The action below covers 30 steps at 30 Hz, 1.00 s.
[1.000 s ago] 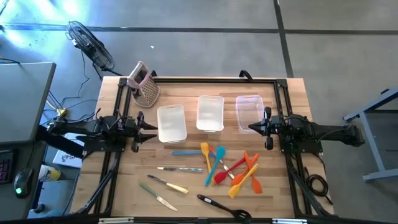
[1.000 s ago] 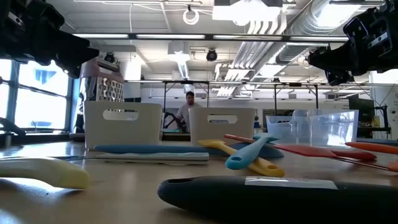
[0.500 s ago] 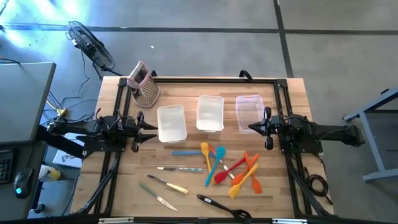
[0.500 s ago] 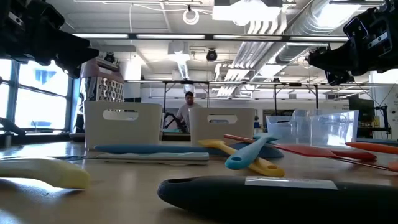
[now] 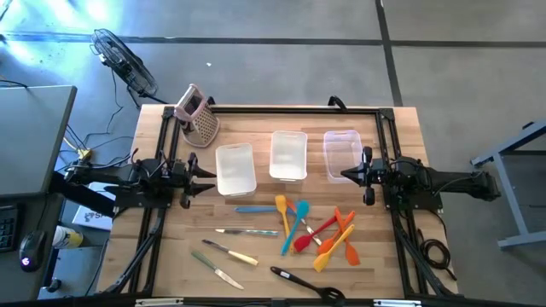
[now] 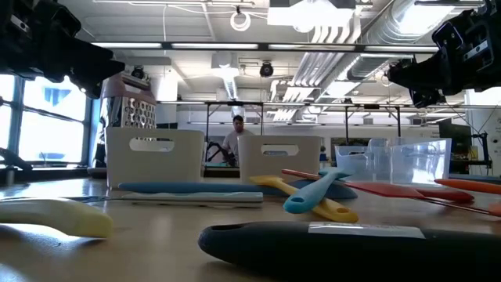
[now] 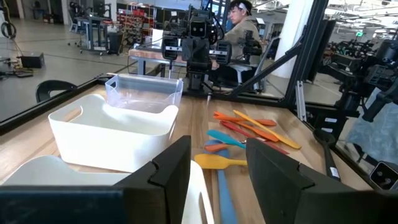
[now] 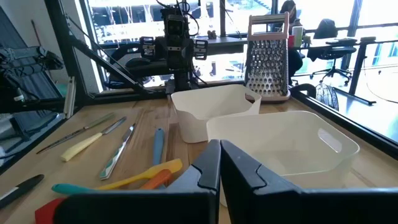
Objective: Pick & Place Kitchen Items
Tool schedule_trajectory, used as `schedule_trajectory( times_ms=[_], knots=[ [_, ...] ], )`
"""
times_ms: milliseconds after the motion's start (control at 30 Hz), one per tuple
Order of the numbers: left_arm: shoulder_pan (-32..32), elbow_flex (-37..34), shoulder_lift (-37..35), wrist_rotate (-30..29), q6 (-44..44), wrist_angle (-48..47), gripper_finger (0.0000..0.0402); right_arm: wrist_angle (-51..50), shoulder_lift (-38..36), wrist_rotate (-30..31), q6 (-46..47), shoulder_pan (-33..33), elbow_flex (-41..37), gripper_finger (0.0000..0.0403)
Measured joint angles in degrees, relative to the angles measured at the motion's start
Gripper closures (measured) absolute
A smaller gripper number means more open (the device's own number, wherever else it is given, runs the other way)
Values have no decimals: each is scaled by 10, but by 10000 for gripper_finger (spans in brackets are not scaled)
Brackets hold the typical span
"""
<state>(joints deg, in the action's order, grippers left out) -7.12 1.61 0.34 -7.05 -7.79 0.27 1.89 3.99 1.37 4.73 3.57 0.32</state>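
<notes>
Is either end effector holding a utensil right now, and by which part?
Nothing is held. The left end effector is open and empty beside the bins; the right end effector is shut on nothing.

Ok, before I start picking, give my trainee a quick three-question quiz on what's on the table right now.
1. True or false: the box grater stands inside a bin.
2. How many bins sit in the row between the arms?
3. Which gripper is shut: A) left gripper B) right gripper?

Key
1. False; it stands on the table, at the far left corner.
2. Three: left bin, middle bin, clear bin.
3. B; the left one is open, and neither holds anything.
</notes>
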Motion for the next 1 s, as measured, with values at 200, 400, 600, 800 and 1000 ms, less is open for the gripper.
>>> schedule_trajectory(
  times_ms=[200,400,600,800,1000],
  knots=[
    [0,0,0,-2,0,0,249,0,0,0,0,0,0,400],
    [0,0,0,-2,0,5,249,0,0,0,0,0,0,400],
    [0,4,0,0,-6,22,249,0,0,0,0,0,0,400],
    [0,7,0,0,-30,26,249,0,0,0,0,0,0,400],
    [0,7,0,5,-71,30,249,39,0,17,3,0,0,400]
  ],
)
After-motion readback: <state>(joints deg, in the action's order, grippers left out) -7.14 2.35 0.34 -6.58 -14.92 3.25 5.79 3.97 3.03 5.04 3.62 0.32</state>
